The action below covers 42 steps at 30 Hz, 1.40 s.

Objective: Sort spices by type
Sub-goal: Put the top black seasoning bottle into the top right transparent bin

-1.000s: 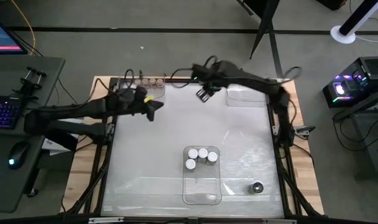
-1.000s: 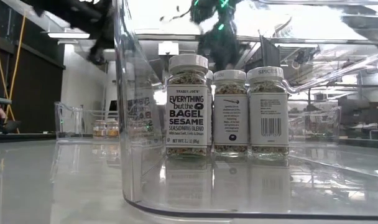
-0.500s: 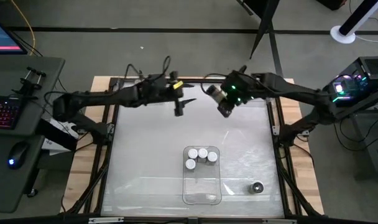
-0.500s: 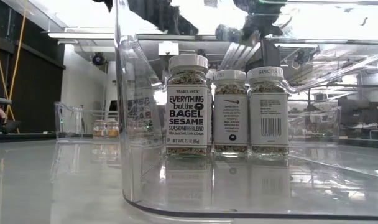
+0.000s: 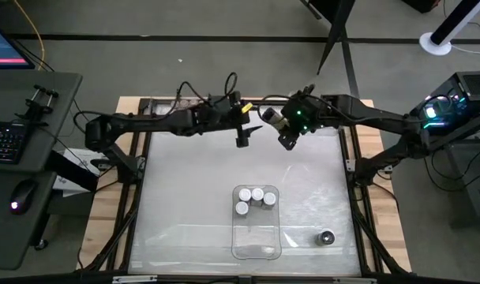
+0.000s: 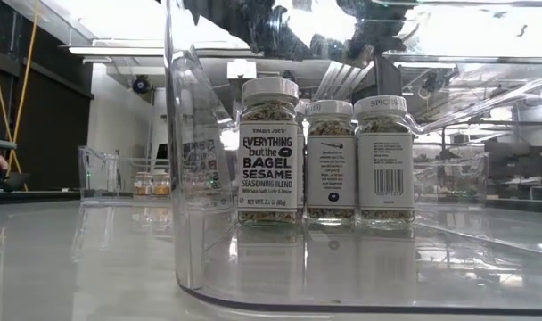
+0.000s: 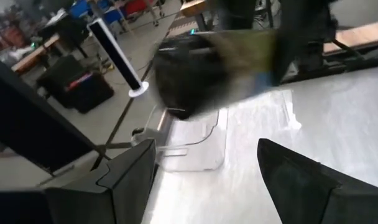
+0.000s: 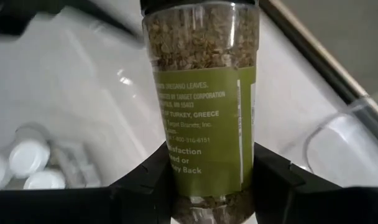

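My right gripper (image 5: 286,138) hangs over the far middle of the table, shut on a dark-capped spice jar with a green label (image 8: 201,93). My left gripper (image 5: 241,139) is level with it, just to its left, and open; the held jar (image 7: 239,50) shows blurred ahead of its fingers (image 7: 133,180). Four white-capped jars (image 5: 256,197) stand on their bases at the far end of a clear tray (image 5: 257,243). One dark-capped jar (image 5: 325,237) sits alone on the table at the near right. My right gripper pinches the jar's lower body, near its base (image 8: 204,186), between its two fingers (image 8: 145,180). The cap end points away from the wrist. The jar is lifted clear of the table.
A clear tray (image 7: 189,149) lies at the table's far right under my right arm. In the low view, small tan-capped jars (image 6: 152,185) stand in a tray (image 6: 97,174) at the far left. The wide table surface between the trays is bare.
My left gripper has swung from the far-left tray toward the table's middle, risen a little, rolled and opened. My right gripper has gone up and toward the right with the jar still in its fingers, then slowed.
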Available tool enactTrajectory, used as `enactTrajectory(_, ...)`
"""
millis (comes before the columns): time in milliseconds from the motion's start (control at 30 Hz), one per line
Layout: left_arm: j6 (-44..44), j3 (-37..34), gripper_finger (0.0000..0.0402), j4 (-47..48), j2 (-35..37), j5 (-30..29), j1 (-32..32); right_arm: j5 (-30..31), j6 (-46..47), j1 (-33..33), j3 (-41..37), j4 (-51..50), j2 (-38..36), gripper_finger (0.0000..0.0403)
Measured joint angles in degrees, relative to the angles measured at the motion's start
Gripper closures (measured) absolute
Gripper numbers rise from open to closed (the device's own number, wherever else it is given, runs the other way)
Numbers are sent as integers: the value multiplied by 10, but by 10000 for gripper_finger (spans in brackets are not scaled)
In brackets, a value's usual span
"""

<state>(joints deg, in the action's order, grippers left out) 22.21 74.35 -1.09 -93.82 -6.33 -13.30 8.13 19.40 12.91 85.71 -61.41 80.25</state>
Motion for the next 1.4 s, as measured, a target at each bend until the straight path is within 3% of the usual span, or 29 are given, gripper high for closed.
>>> enactTrajectory(167, -11, 0, 131, -3, 0, 24, -11, -48, -63, 4, 0, 0, 0, 255)
enactTrajectory(400, -11, 0, 131, -4, 0, 145, -8, -86, -150, 6, 0, -6, 13, 255)
enactTrajectory(700, -7, 0, 131, -1, 1, 155, 6, -90, -252, -23, 0, 18, 19, 255)
enactTrajectory(867, -10, 0, 135, -2, 1, 152, 15, -78, -259, -32, 0, 29, 19, 255)
enactTrajectory(1033, -11, 0, 204, 1, 1, 153, 27, -80, -259, -42, 0, 28, 19, 255)
enactTrajectory(1100, -13, 0, 243, 2, 1, 152, 29, -79, -257, -47, 0, 26, 19, 230)
enactTrajectory(1267, -35, 0, 244, 24, 1, 144, 22, -44, -242, -52, 0, 38, 20, 119)
enactTrajectory(1400, -42, 0, 244, 80, 3, 126, 6, -6, -214, -50, 11, 30, 19, 71)
